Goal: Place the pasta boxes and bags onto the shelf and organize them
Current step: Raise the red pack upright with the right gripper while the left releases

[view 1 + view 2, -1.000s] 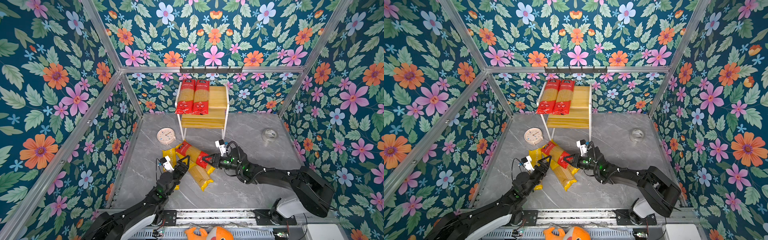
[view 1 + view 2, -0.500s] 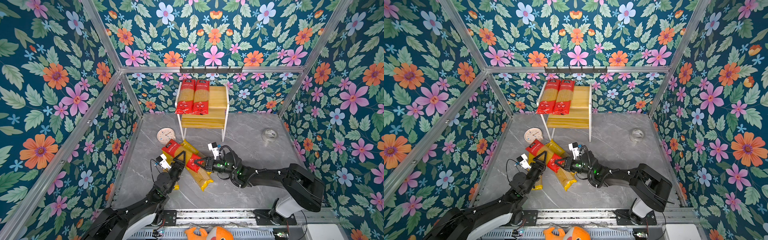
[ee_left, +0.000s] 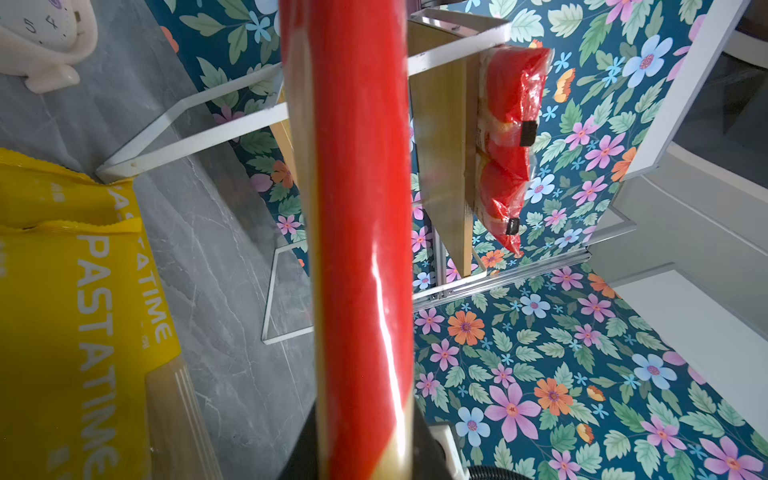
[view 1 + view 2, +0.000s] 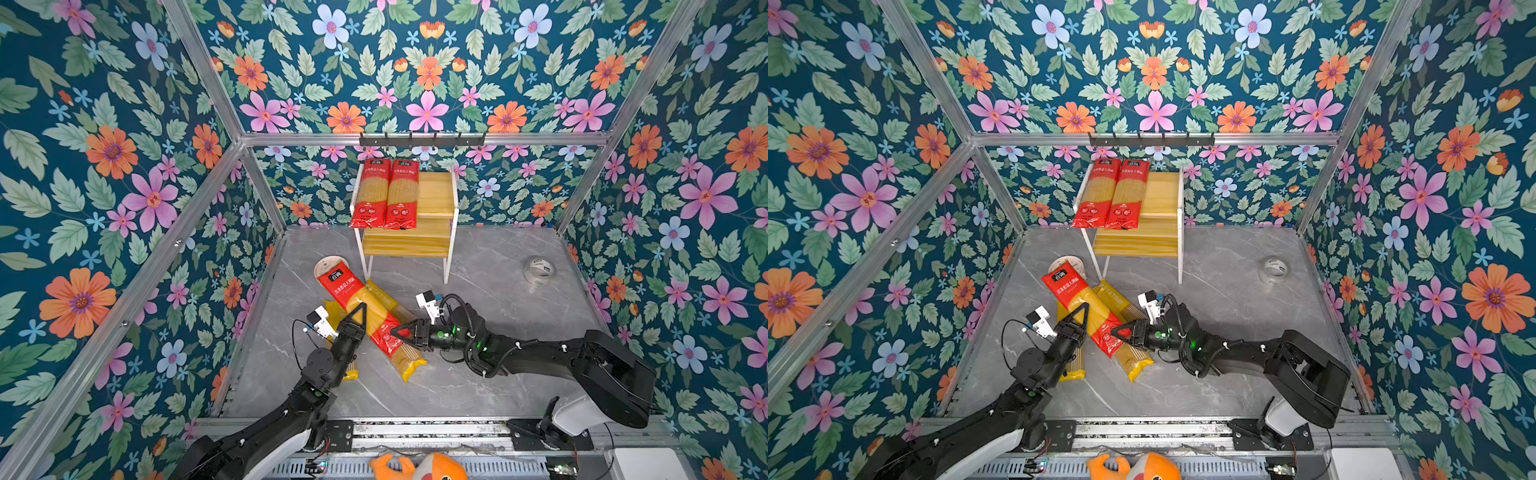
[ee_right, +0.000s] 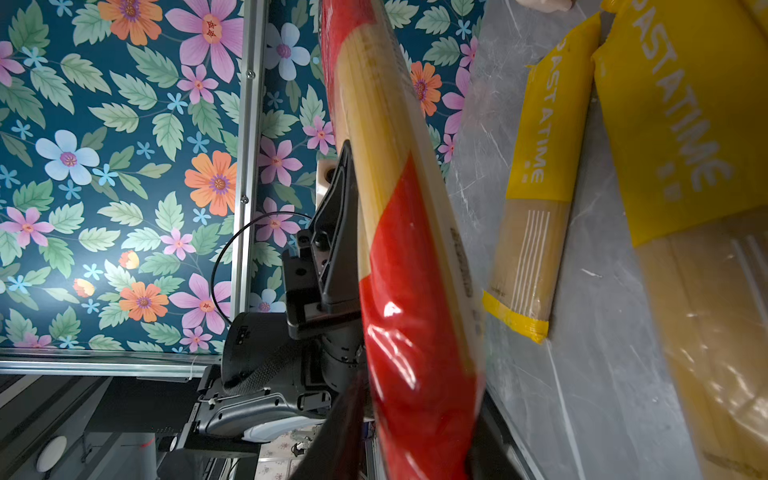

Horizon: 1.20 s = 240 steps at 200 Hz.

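1. PASTATIME spaghetti packets, yellow, lay nearest on the grey floor.
2. Red-ended spaghetti packet slanted across above them; left claw was clamped on its middle, while right claw straddled its near red end, grip impossible to tell.
3. Farthest, the shelf carried two red-ended packets side by side on the left of its top tier.

- Grey marbled tabletop; shelf stands on it at back centre
- Shelf top board: two red-ended packets side by side, left half; near ends overhang front edge
- Tabletop: yellow packets before shelf; clock by its left leg; tape roll right
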Tool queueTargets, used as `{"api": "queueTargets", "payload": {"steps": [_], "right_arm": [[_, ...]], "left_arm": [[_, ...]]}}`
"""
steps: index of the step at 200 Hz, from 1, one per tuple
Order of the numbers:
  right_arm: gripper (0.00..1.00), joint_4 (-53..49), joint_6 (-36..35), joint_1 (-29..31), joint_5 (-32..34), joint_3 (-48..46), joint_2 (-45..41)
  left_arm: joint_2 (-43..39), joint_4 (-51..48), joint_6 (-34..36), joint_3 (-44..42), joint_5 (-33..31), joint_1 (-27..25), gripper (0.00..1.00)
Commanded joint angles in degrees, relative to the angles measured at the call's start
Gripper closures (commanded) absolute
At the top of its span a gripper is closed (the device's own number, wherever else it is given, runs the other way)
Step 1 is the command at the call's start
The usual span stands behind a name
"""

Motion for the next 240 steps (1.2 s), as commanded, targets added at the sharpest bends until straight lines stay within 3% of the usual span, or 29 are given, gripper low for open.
{"api": "queueTargets", "payload": {"steps": [1,27,57,76,118,149,178,212,240], "right_arm": [[0.53,3.01,0.07,-1.10,-3.65,0.83,1.53],[0.37,3.26,-0.49,-1.47,-5.93,1.67,3.71],[0.36,4.66,-1.21,-1.38,-5.85,2.15,5.11],[0.42,6.78,-1.22,-1.07,-5.93,2.56,5.31],[0.80,6.05,-3.85,-0.80,-3.65,1.97,3.07],[1.00,-0.98,-9.73,-0.79,-2.25,3.03,-0.38],[1.00,-10.32,-17.09,-1.20,-4.02,6.93,-4.11],[1.00,-26.22,-28.56,-1.82,-5.22,14.96,-9.35],[1.00,-25.29,-27.33,-4.29,-8.47,19.80,-10.92]], "left_arm": [[-0.47,3.21,2.23,1.08,2.25,-0.11,0.84],[0.76,4.76,2.14,2.13,3.97,-0.11,0.85],[3.96,8.54,1.95,3.21,6.84,-0.11,0.86],[6.58,10.94,1.84,3.78,8.80,-0.15,0.86],[8.45,12.44,1.49,4.01,10.42,-0.19,0.80],[3.81,4.96,2.79,3.95,8.79,-0.19,0.57],[-2.29,-5.04,3.70,3.75,5.53,-0.11,0.38],[-7.04,-7.40,6.91,3.57,5.66,-0.10,0.32],[-8.93,-7.77,10.28,3.55,7.49,-0.10,0.29]]}}
